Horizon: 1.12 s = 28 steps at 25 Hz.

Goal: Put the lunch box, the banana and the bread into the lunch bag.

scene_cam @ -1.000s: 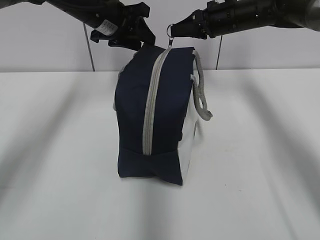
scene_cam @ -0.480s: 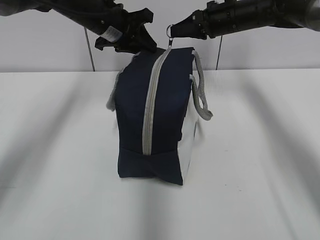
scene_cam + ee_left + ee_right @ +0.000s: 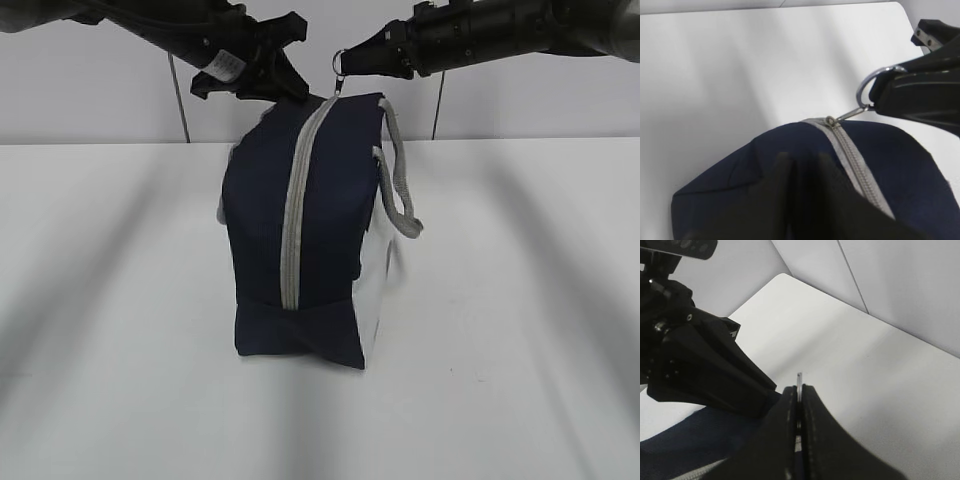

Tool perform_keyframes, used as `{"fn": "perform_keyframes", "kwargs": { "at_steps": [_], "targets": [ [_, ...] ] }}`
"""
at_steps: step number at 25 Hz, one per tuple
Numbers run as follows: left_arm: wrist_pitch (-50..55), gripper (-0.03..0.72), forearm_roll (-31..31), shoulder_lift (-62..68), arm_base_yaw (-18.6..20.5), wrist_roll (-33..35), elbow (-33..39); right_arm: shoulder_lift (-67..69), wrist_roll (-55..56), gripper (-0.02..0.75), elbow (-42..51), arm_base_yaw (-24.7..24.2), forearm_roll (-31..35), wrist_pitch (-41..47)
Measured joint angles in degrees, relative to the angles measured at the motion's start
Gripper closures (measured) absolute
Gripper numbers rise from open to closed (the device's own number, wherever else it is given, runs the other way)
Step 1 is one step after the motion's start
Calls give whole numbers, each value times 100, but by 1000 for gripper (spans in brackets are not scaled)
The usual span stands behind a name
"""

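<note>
Exterior view: the lunch bag (image 3: pixel 300 240), navy blue with a white side panel on its right, stands upright on its narrow end at the middle of the white tabletop (image 3: pixel 520 330), its grey zipper (image 3: pixel 292 220) running closed from the top edge down the near face and a grey handle (image 3: pixel 398 190) hanging at the right. The right claw (image 3: pixel 352 58) reaches in from the upper right and is clamped on the metal ring pull (image 3: pixel 340 62) at the top of the zipper. The left claw (image 3: pixel 290 85) comes in from the upper left and presses on the bag's top left corner. Left wrist view: its fingers (image 3: pixel 785 185) are narrowly set and pinch the navy fabric just left of the zipper, near the slider. Right wrist view: both fingers (image 3: pixel 790 440) meet with the thin ring edge between them
</note>
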Motion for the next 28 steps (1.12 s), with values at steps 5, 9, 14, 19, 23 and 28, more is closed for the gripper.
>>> {"fn": "perform_keyframes", "kwargs": {
  "at_steps": [5, 9, 14, 19, 23, 28],
  "targets": [
    [25, 683, -27, 0, -18, -1, 0, 0, 0, 754, 0, 0, 0, 0],
    [41, 684, -38, 0, -30, 5, 0, 0, 76, 754, 0, 0, 0, 10],
    [231, 685, -38, -76, -29, 220, 0, 0, 318, 754, 0, 0, 0, 205],
    [421, 685, -31, -219, -29, 428, 0, 0, 512, 754, 0, 0, 0, 302],
    [476, 685, -72, -256, -29, 532, 0, 0, 682, 754, 0, 0, 0, 360],
    [624, 685, -97, -261, -37, 697, 0, 23, 851, 754, 0, 0, 0, 374]
  ]
}}
